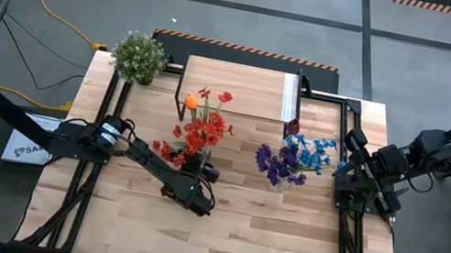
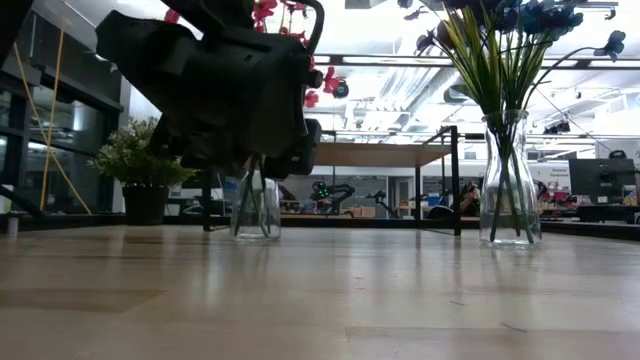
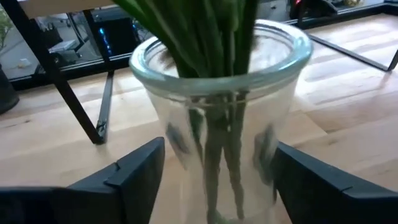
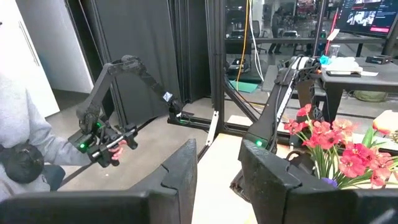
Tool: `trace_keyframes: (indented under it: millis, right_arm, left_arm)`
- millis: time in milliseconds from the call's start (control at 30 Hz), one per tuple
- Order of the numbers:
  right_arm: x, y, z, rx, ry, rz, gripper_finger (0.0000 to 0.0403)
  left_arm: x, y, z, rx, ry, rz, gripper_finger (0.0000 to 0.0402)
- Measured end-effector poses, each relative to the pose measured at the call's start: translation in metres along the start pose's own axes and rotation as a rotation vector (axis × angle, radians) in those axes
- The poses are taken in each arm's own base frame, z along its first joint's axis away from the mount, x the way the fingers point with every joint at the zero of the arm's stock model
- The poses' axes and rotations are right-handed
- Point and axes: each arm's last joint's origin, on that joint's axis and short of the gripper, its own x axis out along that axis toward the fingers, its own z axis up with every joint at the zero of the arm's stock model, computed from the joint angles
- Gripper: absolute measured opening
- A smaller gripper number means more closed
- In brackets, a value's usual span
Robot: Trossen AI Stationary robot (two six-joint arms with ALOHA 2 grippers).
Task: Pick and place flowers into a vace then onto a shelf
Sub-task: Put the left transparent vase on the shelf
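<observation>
A clear glass vase (image 3: 186, 118) holds red flowers and an orange tulip (image 1: 200, 127) and stands upright on its base on the table in front of the shelf (image 1: 237, 87). My left gripper (image 3: 217, 165) is open a little above the table, with one finger on each side of this vase's body. In the low view the gripper hides the top of the vase (image 2: 256, 208). A second glass vase (image 2: 510, 190) with blue and purple flowers (image 1: 297, 156) stands to the right. My right gripper (image 4: 219, 155) is open and waits at the table's right edge (image 1: 355, 182). My left gripper has its fingers (image 3: 140, 171) beside the vase's upper body, level, coming from the table's near side. The glass wall lies very close to both fingers; I cannot tell whether they touch it. The vase stands upright on the table.
A bushy potted plant (image 1: 138, 55) stands at the far left corner. The shelf's black legs (image 3: 102, 106) rise just behind the vase. A person in grey (image 4: 25, 143) sits beyond the table handling a small arm. Bare wood (image 1: 224, 238) covers the near half.
</observation>
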Motion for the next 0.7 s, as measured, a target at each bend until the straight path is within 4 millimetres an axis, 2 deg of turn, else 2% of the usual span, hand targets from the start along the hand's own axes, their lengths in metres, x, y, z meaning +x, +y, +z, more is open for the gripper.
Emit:
trace_keyframes:
  millis: [367, 700]
  right_arm:
    - [0.0000, -0.0004, 0.0000, -0.005, -0.001, -0.014, 0.0114]
    - [0.0000, -0.0005, 0.0000, -0.006, -0.001, -0.015, 0.0114]
  left_arm:
    - [0.0001, -0.0028, 0.0014, -0.069, -0.052, -0.023, 0.0214]
    - [-0.0002, -0.0033, 0.0024, -0.108, -0.060, -0.027, 0.0211]
